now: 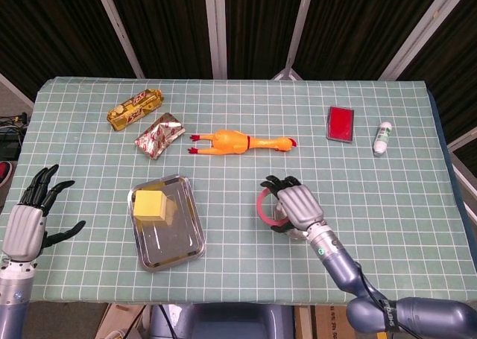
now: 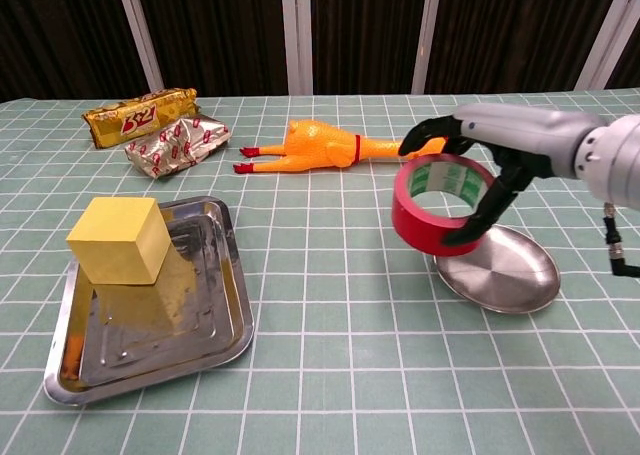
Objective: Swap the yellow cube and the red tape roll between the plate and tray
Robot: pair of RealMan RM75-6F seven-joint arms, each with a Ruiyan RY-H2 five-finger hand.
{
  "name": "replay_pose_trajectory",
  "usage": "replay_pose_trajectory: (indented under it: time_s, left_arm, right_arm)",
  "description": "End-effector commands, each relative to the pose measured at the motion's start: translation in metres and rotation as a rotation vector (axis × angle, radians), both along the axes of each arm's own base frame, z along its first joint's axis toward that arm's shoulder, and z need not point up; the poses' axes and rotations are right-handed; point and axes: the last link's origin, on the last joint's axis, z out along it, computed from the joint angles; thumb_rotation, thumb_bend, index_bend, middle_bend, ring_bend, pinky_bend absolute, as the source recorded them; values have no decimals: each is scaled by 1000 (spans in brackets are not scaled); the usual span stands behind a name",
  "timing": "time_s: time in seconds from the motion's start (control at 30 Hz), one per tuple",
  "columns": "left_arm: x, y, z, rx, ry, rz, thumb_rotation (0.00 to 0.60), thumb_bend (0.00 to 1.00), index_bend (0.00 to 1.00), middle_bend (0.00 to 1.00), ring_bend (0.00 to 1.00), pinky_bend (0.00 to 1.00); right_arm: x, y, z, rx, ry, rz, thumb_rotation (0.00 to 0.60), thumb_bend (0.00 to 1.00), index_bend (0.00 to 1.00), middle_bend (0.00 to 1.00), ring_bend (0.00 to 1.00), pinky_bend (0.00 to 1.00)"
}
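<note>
While gripping the tape (image 2: 437,204) off the table (image 1: 402,182), the right hand (image 1: 297,205) is hovering at the plate's near-left edge.
Tape: riding tilted in the right hand, thumb against its outer near side, just above and left of the plate (image 2: 510,270), not touching it.
Cube (image 2: 115,239): sitting in the far-left corner of the tray (image 2: 205,340), well left of the plate.
Left hand (image 1: 28,218): hanging with fingers spread wide, holding nothing, far left of the plate beyond the tray.
Rubber chicken (image 1: 240,141): lying beyond the plate, to its left.
Snack wrappers (image 1: 147,120): lying further left of the plate, past the chicken.
</note>
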Motion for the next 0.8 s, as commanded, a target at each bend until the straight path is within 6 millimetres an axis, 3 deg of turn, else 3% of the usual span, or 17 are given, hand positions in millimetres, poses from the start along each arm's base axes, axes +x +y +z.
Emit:
replay_pose_trajectory:
  time_s: [0.03, 0.2, 0.57, 0.7, 0.8]
  left_arm:
    - [0, -1, 0, 4, 2, 4, 600, 30, 234, 7, 0, 168]
    - [2, -2, -1, 1, 0, -1, 600, 30, 233, 6, 0, 168]
    - [1, -1, 0, 10, 6, 5, 600, 30, 233, 6, 0, 168]
    - [0, -2, 1, 11, 4, 7, 600, 31, 241, 6, 0, 168]
    - [0, -2, 0, 8, 7, 10, 600, 31, 254, 4, 0, 168]
  right_arm:
    - [-17, 2, 8, 11, 4, -35, 600, 216, 206, 166, 383, 167]
    - [-41, 4, 5, 43, 8, -71, 600, 216, 206, 166, 383, 167]
    - [-56, -4, -10, 57, -2, -100, 600, 216, 206, 166, 380, 167]
    - [-59, -4, -13, 74, -3, -111, 600, 216, 206, 166, 326, 164]
    - [-62, -4, -15, 94, 6, -115, 600, 215, 179, 149, 235, 98]
